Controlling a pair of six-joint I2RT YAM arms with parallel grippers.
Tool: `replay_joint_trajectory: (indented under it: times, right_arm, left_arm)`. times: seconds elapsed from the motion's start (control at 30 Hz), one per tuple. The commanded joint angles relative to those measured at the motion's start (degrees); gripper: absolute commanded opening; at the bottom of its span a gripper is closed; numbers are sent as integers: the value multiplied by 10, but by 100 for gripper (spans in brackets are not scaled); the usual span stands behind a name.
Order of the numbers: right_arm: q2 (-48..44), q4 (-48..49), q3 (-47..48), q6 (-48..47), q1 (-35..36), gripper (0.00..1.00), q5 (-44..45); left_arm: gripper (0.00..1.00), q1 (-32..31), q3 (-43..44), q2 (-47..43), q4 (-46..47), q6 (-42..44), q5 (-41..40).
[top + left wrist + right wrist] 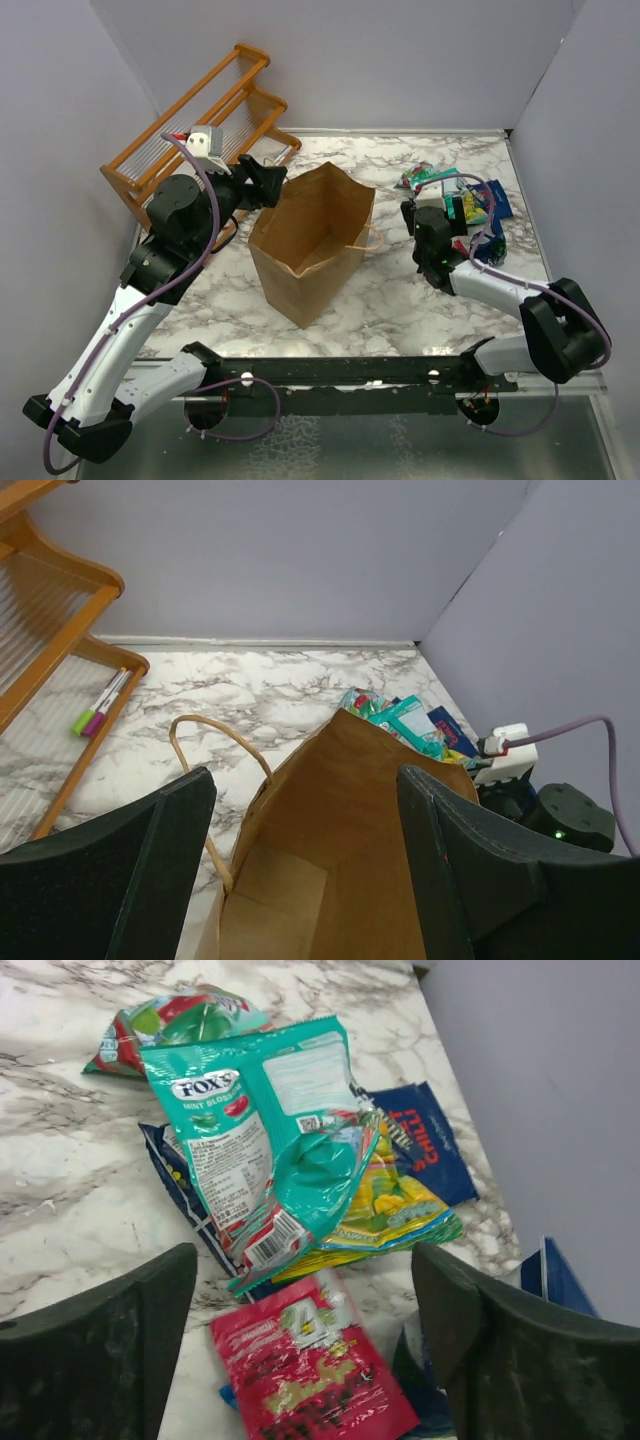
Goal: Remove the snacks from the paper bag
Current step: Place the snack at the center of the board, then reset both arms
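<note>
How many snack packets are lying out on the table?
6 at least, in one heap: green-red, teal, yellow, blue, navy beneath teal, red-pink. Others may be hidden.

"FOX'S" is printed on the teal packet [270, 1150]; "CHILLI" on the dark blue packet [425, 1145]

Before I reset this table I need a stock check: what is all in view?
paper bag: one, brown, standing open mid-table
snacks: several, teal, yellow, dark blue, red-pink, heaped on the table right of the bag
wooden rack: one, orange, far left corner
markers: two, green and pink caps, lying in the rack
table: one, white-grey marble
left gripper: one, black, open above the bag's mouth
right gripper: one, black, open above the snacks
</note>
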Motion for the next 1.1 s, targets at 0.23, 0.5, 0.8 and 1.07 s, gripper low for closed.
replay_joint_trajectory:
  times: [0.23, 0.5, 0.8, 1.07]
  right_arm:
    - [-151, -315, 228, 237, -4, 99, -257]
    - [-267, -341, 306, 245, -4, 99, -320]
    - [-405, -327, 341, 170, -4, 99, -415]
    - [-448, -339, 371, 160, -4, 99, -419]
  left_arm:
    - [77, 2, 19, -8, 6, 20, -32]
    - [77, 2, 41, -17, -2, 51, -79]
    - [77, 2, 61, -56, -7, 111, -167]
    - [78, 2, 93, -85, -19, 151, -207]
